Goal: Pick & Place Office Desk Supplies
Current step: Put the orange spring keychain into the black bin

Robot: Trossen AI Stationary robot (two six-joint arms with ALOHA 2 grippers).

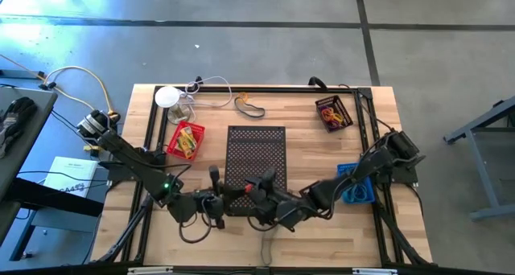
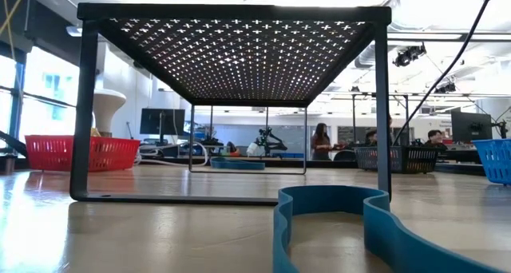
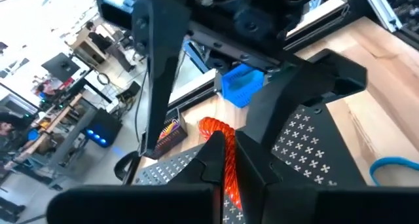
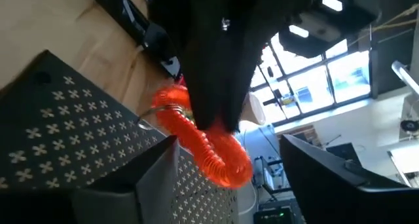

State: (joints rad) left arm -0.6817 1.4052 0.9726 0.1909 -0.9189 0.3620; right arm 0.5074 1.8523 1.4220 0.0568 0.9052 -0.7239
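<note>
From above, I see both arms meet at the near edge of the black mesh shelf (image 1: 256, 158). My left gripper (image 1: 235, 190) and right gripper (image 1: 259, 193) sit close together there.

From the table camera, I see the shelf and a blue curved piece (image 2: 335, 225).

In my left wrist camera, the left fingers are pinched together on the red spiral loop (image 3: 226, 165).

In my right wrist camera, the right fingers stand apart on either side of the loop, I think. I should close them slowly, low on the loop, before the left lets go.
</note>
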